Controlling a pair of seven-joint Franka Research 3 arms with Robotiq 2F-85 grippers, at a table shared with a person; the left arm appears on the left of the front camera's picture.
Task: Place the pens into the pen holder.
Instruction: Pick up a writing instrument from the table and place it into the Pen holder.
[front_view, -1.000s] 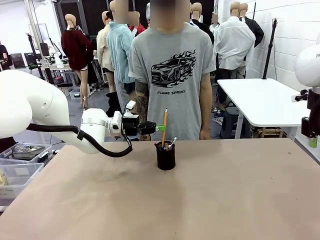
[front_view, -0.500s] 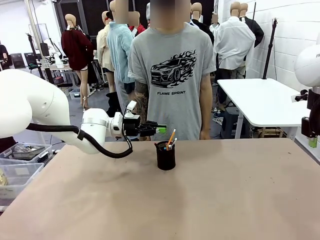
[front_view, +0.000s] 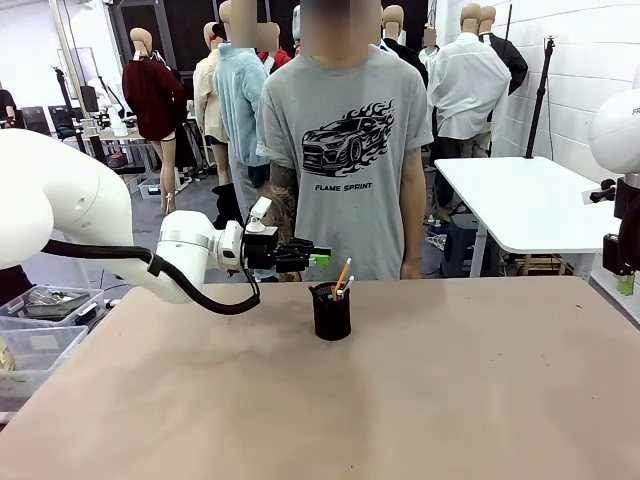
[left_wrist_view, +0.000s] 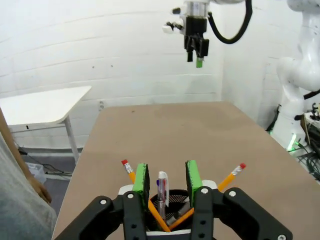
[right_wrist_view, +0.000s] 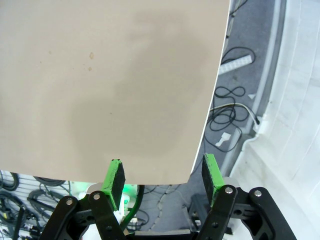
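Near zone: bare tan table (front_view: 400, 400), nothing resting on its near half. At the far left, off the table edge, clear plastic bins (front_view: 35, 335) holding small items.

Right side: right gripper (right_wrist_view: 162, 180) hangs over the table's edge, its 2 green-padded fingers spread wide and holding nothing; below it lie the tan tabletop, then floor with loose cables (right_wrist_view: 230, 115). The left wrist view shows the same gripper far off, raised high above the table's far end.

Mid zone, centre: pen holder (front_view: 331, 311), black mesh cup, upright on the table towards the far edge. Contents: pens (front_view: 340, 282), all standing inside and leaning on the rim. From the left wrist view, 4 items are seen: 1 yellow-orange pencil (left_wrist_view: 128, 172) with red eraser leaning left, 1 yellow-orange pencil (left_wrist_view: 231, 176) with red eraser leaning right, 1 white pen (left_wrist_view: 162, 186) between them, 1 grey pen low in the cup. The holder rim (left_wrist_view: 175, 199) sits just beneath the fingers.

Mid zone, left: left gripper (front_view: 318, 257), carried level on the white arm reaching in from the left, just above and left of the holder. Fingers parted, grasping nothing; the pencils and pens are seen through and beside the gap, not touched.

Far zone: 1 person in a grey printed T-shirt (front_view: 345, 150) standing at the far table edge, arms down. Far right: a white side table (front_view: 520, 200).
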